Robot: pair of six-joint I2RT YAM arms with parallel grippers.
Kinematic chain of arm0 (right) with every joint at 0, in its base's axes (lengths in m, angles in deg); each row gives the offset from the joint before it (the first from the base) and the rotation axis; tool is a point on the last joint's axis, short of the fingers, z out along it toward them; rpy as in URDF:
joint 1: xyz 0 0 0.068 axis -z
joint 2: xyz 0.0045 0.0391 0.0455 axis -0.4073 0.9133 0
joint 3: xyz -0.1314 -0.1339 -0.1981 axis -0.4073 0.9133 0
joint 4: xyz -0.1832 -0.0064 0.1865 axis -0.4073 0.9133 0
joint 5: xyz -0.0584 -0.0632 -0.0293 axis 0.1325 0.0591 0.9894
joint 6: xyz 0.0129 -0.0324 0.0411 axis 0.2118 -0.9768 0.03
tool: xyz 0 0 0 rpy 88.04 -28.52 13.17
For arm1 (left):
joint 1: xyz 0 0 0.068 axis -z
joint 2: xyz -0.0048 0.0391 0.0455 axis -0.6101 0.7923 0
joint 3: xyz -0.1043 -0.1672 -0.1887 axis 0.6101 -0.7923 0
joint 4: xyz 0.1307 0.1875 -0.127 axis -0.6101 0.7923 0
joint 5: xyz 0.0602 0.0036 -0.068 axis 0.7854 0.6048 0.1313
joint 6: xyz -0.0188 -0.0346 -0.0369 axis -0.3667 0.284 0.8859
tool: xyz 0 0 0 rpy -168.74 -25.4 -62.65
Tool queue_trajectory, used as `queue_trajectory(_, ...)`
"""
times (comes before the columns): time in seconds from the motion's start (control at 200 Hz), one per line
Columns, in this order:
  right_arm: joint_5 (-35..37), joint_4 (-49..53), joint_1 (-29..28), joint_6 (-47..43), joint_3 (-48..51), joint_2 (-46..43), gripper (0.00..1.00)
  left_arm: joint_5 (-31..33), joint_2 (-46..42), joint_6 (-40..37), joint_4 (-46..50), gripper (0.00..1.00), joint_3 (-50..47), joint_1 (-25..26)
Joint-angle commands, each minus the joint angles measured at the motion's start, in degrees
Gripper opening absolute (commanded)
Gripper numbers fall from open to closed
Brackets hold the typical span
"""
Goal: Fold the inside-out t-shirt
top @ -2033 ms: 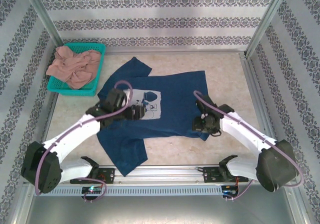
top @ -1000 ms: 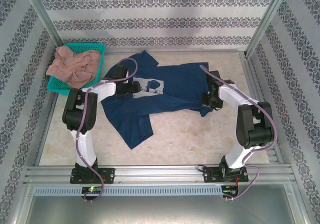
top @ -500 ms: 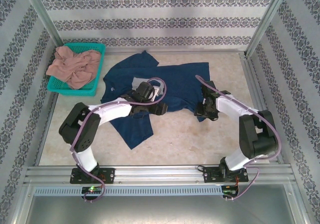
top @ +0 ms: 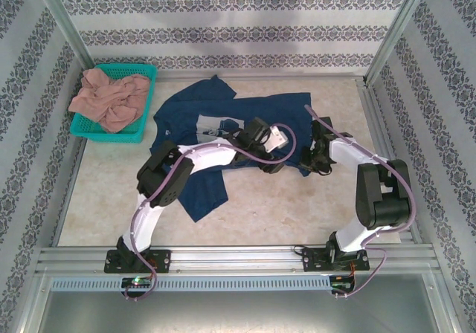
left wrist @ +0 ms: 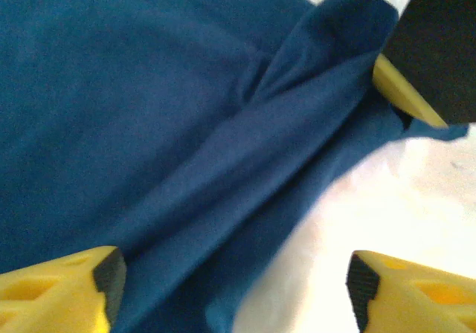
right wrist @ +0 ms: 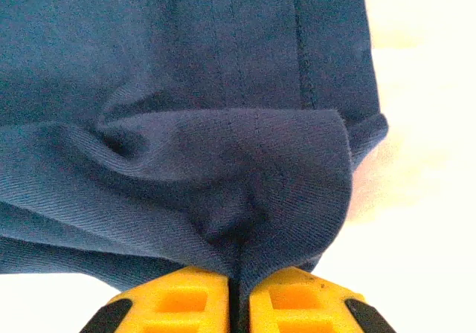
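Inside-out t-shirt (top: 260,108) lies on the table (top: 297,214). It is mostly flat, but its near right corner is bunched up. My right gripper (right wrist: 238,303) has its fingers pressed tight together on a fold of the blue cloth at that corner. My left gripper (left wrist: 234,277) hangs just beside it, over the shirt's near edge. Its fingers are wide apart with nothing pinched. A green basket (top: 126,67) with a pink cloth (top: 108,99) sits at the far left, near one sleeve.
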Motion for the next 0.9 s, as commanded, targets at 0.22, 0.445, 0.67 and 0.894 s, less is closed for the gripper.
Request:
queue_trajectory(0.22,-1.6,1.7,4.0,-1.2,-1.4,-1.7,0.14,-8.0,9.8,-3.4,12.2,0.25,12.2,1.2)
queue_trajectory(0.445,13.6,11.5,4.1,-5.0,-7.2,0.6,0.15,-9.3,6.7,0.3,15.5,0.0,6.7,-0.5)
queue_trajectory(0.67,23.2,18.0,4.3,-7.0,-11.2,-0.4,0.26,-9.1,2.8,4.1,11.3,0.0,-3.1,-1.6)
queue_trajectory(0.894,0.4,8.4,-2.8,3.0,1.8,-12.5,0.48,-9.4,2.7,6.5,9.3,0.0,-3.9,-1.6)
